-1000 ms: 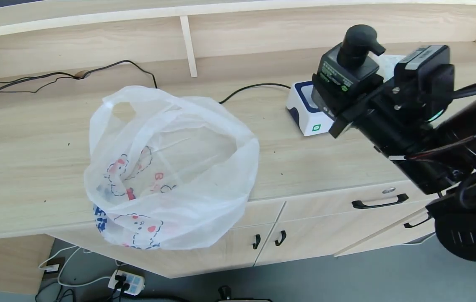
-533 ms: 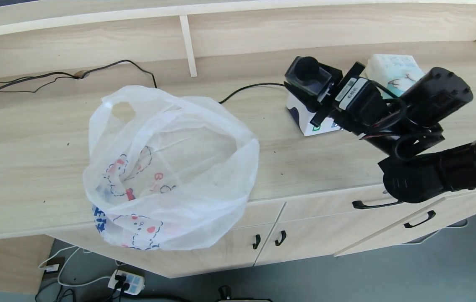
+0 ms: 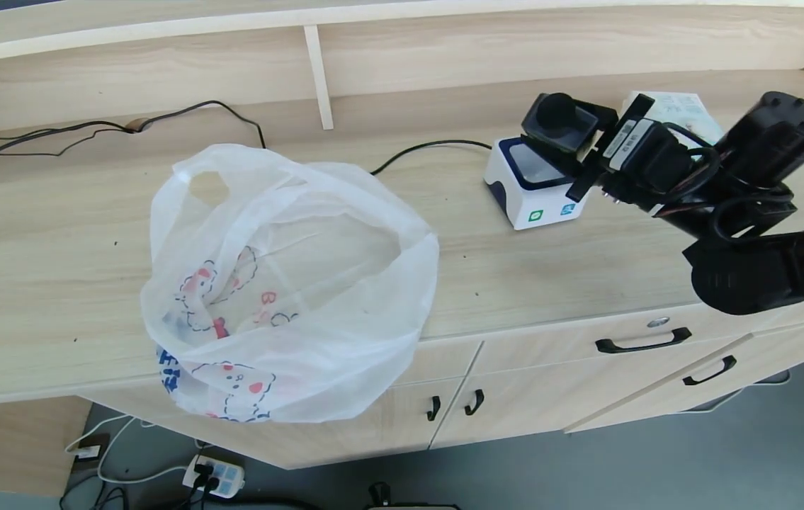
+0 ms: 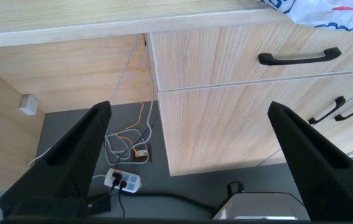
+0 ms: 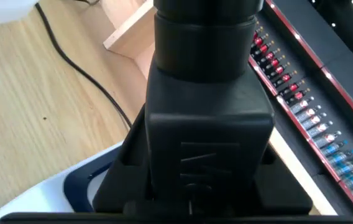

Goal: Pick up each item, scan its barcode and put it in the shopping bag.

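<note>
head: above counter [image 3: 54, 269] | left wrist: low, facing drawers [image 4: 226, 118] | right wrist: close, scanner [image 5: 52, 194]

Light wood counter [image 3: 54, 283], raised back shelf [image 3: 161, 28], black-handled drawers [image 3: 550, 354], grey floor [image 3: 586, 467], perhaps vinyl

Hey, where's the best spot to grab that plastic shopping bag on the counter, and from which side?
Probably the handle loop at the bag's far left rim, coming from above on the left. It stands up off the counter with its hole open, while the rest is loose film. The right gripper is busy holding the bottle at the scanner.
</note>
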Controlling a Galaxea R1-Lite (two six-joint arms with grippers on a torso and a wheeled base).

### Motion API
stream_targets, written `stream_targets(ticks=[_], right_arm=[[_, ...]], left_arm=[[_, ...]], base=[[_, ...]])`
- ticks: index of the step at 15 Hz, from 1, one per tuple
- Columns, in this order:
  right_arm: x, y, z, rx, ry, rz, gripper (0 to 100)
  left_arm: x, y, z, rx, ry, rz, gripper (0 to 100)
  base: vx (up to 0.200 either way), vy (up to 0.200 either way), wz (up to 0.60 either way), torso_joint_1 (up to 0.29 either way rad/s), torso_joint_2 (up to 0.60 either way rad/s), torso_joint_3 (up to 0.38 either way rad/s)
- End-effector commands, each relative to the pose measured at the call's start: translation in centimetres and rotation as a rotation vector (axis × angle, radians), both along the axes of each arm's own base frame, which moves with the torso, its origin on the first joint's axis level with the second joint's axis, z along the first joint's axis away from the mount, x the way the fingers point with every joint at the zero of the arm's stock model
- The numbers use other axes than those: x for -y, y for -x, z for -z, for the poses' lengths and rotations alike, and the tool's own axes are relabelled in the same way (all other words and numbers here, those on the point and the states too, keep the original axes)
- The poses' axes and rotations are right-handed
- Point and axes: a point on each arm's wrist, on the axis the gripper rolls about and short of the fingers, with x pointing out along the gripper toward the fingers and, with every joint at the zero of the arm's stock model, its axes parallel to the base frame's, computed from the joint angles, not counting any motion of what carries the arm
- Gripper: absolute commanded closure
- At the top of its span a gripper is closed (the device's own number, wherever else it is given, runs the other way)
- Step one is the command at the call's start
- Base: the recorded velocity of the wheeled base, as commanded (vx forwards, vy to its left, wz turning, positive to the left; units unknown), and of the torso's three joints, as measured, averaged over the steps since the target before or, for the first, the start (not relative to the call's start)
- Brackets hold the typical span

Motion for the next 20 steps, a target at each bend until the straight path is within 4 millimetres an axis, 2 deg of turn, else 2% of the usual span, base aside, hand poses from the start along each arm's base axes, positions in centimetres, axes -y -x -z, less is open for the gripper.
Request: stream_targets(ticks=[1,7,8,9,11,12,13,14,16,17,18,20], right_arm=[[0.2,0.0,-1.7,0.028,-0.014,0.0,100],[0.5,-0.7,-1.5,-0.001,-0.022,0.015,100],[0.3,-0.3,-1.8,-0.003,-0.034,0.005,100],[-0.9,0.2,-1.4,-0.027,-0.053,-0.032,100],[-3.2,2.8,-0.3,-0.123,-0.207,-0.123,100],[-4.8,5.1,1.2,-0.232,-0.322,-0.145,100],[-5.2,6.7,1.8,-0.29,-0.411,-0.126,100],[-5.6,9.3,2.3,-0.369,-0.525,-0.075,100],[-6.0,10.8,2.1,-0.408,-0.569,-0.094,100],[-6.9,11.9,2.0,-0.454,-0.585,-0.163,100],[-6.7,12.5,1.7,-0.451,-0.59,-0.175,100],[-6.5,12.6,1.6,-0.451,-0.593,-0.174,100]], left_arm=[[0.0,0.0,0.0,-0.001,-0.001,0.0,0],[0.0,0.0,0.0,-0.001,0.001,0.0,0],[0.0,0.0,0.0,-0.002,0.003,-0.001,0],[0.0,0.0,0.0,-0.002,0.002,0.0,0],[0.0,0.0,0.1,-0.007,-0.001,0.0,0],[0.0,0.0,0.1,-0.009,-0.001,0.0,0],[0.0,0.0,0.1,-0.009,-0.001,0.0,0],[0.0,0.0,0.1,-0.009,-0.001,0.0,0],[0.0,0.0,0.1,-0.009,-0.002,0.0,0],[0.0,0.0,0.1,-0.009,-0.002,0.0,0],[0.0,0.0,0.1,-0.009,0.001,0.0,0],[0.0,0.0,0.1,-0.01,0.002,0.0,0]], base=[[0.0,0.0,0.0,0.0,0.0,0.0],[0.0,0.0,0.0,0.0,0.0,0.0],[0.0,0.0,0.0,0.0,0.0,0.0],[0.0,0.0,0.0,0.0,0.0,0.0],[0.0,0.0,0.0,0.0,0.0,0.0],[0.0,0.0,0.0,0.0,0.0,0.0],[0.0,0.0,0.0,0.0,0.0,0.0],[0.0,0.0,0.0,0.0,0.0,0.0],[0.0,0.0,0.6,0.032,-0.08,-0.022],[0.0,0.0,0.6,0.051,-0.13,-0.066],[0.0,0.0,0.6,0.071,-0.15,-0.066],[0.0,0.0,0.6,0.066,-0.13,-0.059]])
